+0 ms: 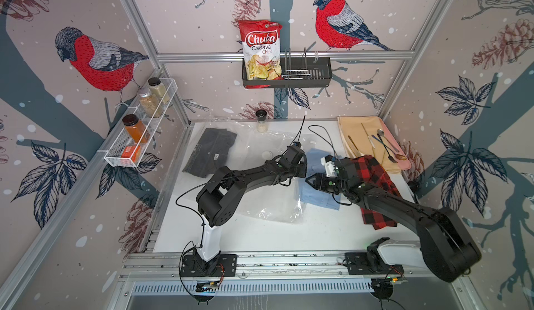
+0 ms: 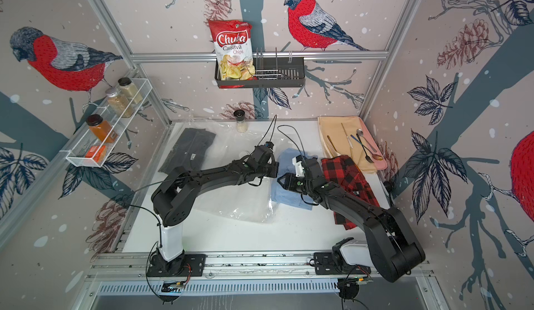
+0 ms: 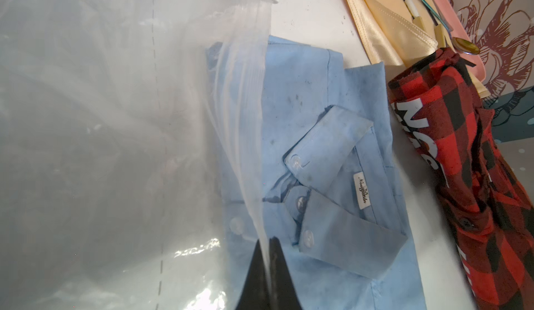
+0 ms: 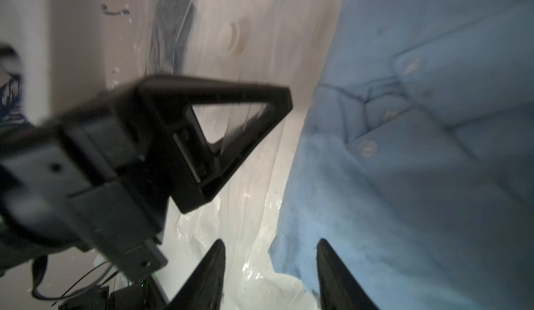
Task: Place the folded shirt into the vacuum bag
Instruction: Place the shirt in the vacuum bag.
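Folded blue shirt (image 3: 332, 115) at the mouth of the vacuum bag (image 1: 260, 204), on the white surface (image 1: 289, 236).
Left jaws clamped on the bag's zip edge, holding that film over one side of the shirt; rest of the shirt outside, just beside a red plaid shirt (image 1: 381, 172). Right jaws apart, gripping nothing, low over the shirt's edge and the crinkled plastic, near the left jaws. Dark shirt (image 1: 211, 152) inside the bag at its far end; round white valve cap (image 1: 268, 154) nearer the arms.
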`<state>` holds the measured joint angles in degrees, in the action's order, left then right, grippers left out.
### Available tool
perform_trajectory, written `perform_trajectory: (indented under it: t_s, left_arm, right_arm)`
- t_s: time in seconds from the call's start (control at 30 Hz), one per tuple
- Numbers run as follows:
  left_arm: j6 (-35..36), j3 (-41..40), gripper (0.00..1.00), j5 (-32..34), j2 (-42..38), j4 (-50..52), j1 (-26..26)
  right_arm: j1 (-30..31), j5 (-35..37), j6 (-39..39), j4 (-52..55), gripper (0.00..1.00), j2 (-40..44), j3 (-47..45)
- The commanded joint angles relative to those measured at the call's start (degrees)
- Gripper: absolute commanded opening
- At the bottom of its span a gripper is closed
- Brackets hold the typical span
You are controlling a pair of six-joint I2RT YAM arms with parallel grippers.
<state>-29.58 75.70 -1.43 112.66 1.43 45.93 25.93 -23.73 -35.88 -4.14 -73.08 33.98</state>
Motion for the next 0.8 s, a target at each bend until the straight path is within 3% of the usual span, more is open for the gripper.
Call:
perform_trajectory:
  t_s: [0.0,0.2,0.3,0.77]
  left_arm:
    - [1.0,1.1,0.0,0.8,0.9,1.0,0.3]
    - [2.3,3.6,0.0,4.0,2.5,4.3,1.3]
    - [3.0,4.9,0.0,6.2,2.9,6.1,1.9]
    - [4.1,8.0,0.0,8.6,3.7,8.8,3.2]
  right_arm:
    - [-5.9,1.4,3.6,5.8,0.57,3.4,-0.9]
    - [-21.7,-1.5,9.6,9.0,0.64,2.8,-1.5]
    - [-26.5,-2.6,11.1,8.6,0.65,-0.7,-1.7]
    - [-25.1,-2.6,7.6,0.3,0.66,-12.7,-2.8]
